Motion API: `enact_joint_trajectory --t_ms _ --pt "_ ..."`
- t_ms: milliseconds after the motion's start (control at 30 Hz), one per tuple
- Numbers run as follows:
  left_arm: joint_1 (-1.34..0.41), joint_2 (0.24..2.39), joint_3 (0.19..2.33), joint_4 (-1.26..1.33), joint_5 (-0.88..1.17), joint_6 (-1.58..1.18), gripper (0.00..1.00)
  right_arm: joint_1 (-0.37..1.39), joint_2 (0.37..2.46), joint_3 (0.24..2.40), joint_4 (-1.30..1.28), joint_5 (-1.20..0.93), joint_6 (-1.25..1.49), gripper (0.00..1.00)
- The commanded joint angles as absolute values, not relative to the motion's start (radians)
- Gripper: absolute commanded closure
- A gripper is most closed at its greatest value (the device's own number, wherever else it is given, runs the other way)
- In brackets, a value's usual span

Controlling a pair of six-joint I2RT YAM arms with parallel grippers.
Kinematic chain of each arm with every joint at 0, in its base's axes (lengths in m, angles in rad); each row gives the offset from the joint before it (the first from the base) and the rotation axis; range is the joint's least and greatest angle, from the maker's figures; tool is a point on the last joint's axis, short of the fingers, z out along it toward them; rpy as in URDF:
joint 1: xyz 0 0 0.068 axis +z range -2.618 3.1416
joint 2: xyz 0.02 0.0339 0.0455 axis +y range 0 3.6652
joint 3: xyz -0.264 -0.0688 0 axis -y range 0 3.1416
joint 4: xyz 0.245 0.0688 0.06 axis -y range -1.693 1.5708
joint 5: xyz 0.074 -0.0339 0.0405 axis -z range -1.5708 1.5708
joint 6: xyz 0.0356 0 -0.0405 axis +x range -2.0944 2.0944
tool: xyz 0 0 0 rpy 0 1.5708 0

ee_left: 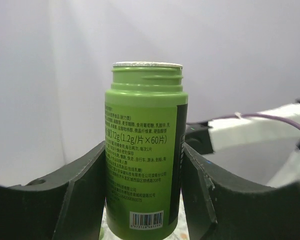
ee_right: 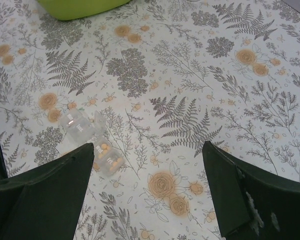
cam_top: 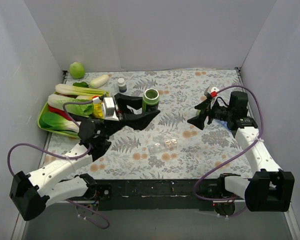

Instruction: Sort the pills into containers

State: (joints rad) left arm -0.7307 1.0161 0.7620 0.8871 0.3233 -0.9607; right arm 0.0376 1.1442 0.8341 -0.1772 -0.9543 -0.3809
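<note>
The containers are a short clear strip of small compartments lying on the floral cloth mid-table. In the right wrist view the containers lie partly behind my left finger, and small orange pills fill two end compartments. My right gripper hovers open just right of the strip with nothing between its fingers; from above, the right gripper is up and to the right of the strip. My left gripper is shut on an uncapped green pill bottle, held upright, with both fingers against its sides.
A dark bottle with a white cap stands at the back. A green tray of vegetables sits at the left, its corner showing in the right wrist view. A green round fruit lies in the far left corner.
</note>
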Motion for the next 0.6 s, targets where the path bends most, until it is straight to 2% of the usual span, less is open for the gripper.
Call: enact_joint_trajectory --t_ms 0,33,100,133,200,267,300,333,400,433,467,500,567 --pt "-0.642 0.981 0.781 0.886 0.397 -1.087 1.00 0.038 1.115 0.801 -0.086 -0.959 -0.344 0.04" --pt "-0.360 1.029 0.797 1.026 0.443 -1.246 1.00 0.038 1.117 0.804 -0.087 -0.957 -0.341 0.04" --pt "-0.195 1.211 0.830 1.254 0.541 -1.488 1.00 0.038 1.120 0.819 -0.110 -0.948 -0.345 0.04" --pt "-0.169 1.241 0.875 1.306 0.558 -1.496 1.00 0.038 1.120 0.824 -0.115 -0.939 -0.347 0.04" --pt "-0.230 1.230 0.910 1.206 0.632 -1.387 1.00 0.038 1.109 0.825 -0.126 -0.931 -0.354 0.04" --pt "-0.430 1.152 0.859 1.024 0.667 -1.128 1.00 0.038 1.089 0.813 -0.120 -0.919 -0.359 0.03" --pt "-0.519 1.064 0.841 0.856 0.619 -1.047 1.00 0.038 1.080 0.796 -0.114 -0.917 -0.360 0.02" --pt "-0.631 1.034 0.821 0.798 0.586 -0.975 1.00 0.037 1.074 0.790 -0.101 -0.913 -0.360 0.02" --pt "-0.615 0.981 0.743 0.805 0.523 -0.983 1.00 0.037 1.071 0.779 -0.087 -0.919 -0.354 0.02" --pt "-0.485 0.989 0.726 0.840 0.550 -1.012 1.00 0.038 1.077 0.787 -0.084 -0.925 -0.351 0.02" --pt "-0.391 1.017 0.697 0.907 0.604 -1.202 1.00 0.035 1.089 0.793 -0.090 -0.925 -0.351 0.02" --pt "-0.306 1.049 0.683 1.113 0.659 -1.297 1.00 0.037 1.097 0.799 -0.098 -0.922 -0.353 0.02" --pt "-0.276 1.101 0.676 1.160 0.751 -1.286 1.00 0.035 1.100 0.822 -0.135 -0.913 -0.379 0.02"
